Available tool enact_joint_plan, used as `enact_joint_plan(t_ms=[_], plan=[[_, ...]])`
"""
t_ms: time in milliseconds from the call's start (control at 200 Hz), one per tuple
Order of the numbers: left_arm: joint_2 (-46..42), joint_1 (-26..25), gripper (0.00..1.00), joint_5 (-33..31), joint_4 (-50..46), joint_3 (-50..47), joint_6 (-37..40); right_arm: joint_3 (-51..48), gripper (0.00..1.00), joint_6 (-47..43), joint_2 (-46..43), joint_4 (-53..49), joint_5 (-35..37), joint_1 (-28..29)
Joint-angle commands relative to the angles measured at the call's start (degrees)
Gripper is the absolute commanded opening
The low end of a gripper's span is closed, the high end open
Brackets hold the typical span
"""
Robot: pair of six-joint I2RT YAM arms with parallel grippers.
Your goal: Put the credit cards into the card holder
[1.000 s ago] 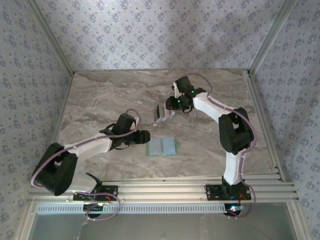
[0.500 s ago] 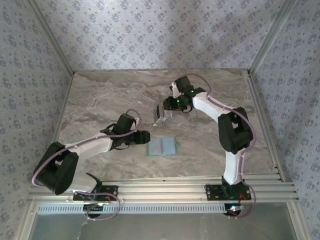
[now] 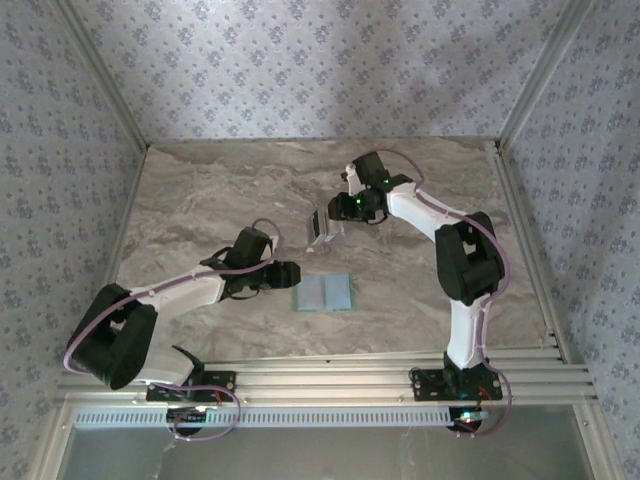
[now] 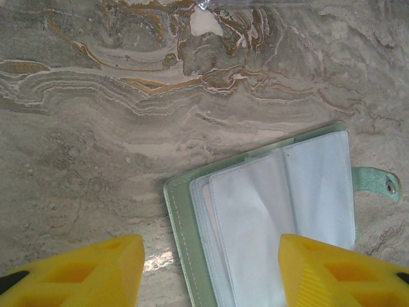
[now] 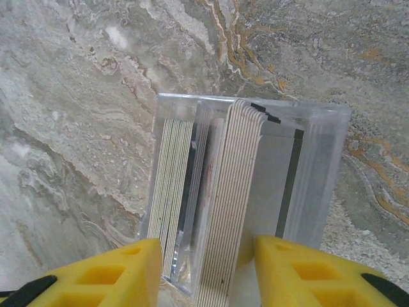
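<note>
Judging the step from how things lie, this is the pick of a first card: none of the credit cards [image 5: 223,192] is in the card holder [image 4: 255,204] yet. They stand on edge, packed in rows, inside a clear box [image 5: 319,166] that fills the middle of the right wrist view. From above, the box sits just above the centre of the frame on the marble table [image 3: 200,220].

The right gripper [image 5: 204,275] hangs over the box's near end at the bottom of its own view. Its yellow fingers [image 5: 96,275] stand partly apart with a thick bundle of cards between them. Whether the pads already press on that bundle or only straddle it I cannot tell.

The card holder lies open like a book, flat on the table, below the centre of the overhead frame and a little below the box. In the left wrist view it is at lower right, with clear sleeves facing up and a snap tab at its right edge. The left gripper [image 4: 208,275] stands partly open over the holder's left edge and has hold of nothing.

The next move probably calls for the right fingers to narrow onto one card, not the whole bundle, and lift it straight up out of the box. The left gripper looks placed to steady the holder.
</note>
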Motion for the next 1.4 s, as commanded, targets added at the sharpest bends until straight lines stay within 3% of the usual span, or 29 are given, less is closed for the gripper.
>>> enact_joint_plan(t_ms=[0, 365, 815, 1399], plan=[[-0.4, 0.2, 0.58, 0.9, 0.1, 0.3, 0.3, -0.8, 0.42, 1.1, -0.5, 2.0, -3.3, -0.8], [-0.1, 0.2, 0.58, 1.0, 0.1, 0.4, 0.3, -3.0, 0.33, 2.4, -2.0, 4.8, -5.6, -2.1], [0.1, 0.2, 0.58, 1.0, 0.0, 0.4, 0.4, -3.7, 0.3, 2.8, -3.7, 5.1, -6.1, -2.4], [0.2, 0.2, 0.58, 0.9, -0.1, 0.5, 0.4, -4.2, 0.15, 2.8, -4.6, 3.8, -3.0, -2.9]])
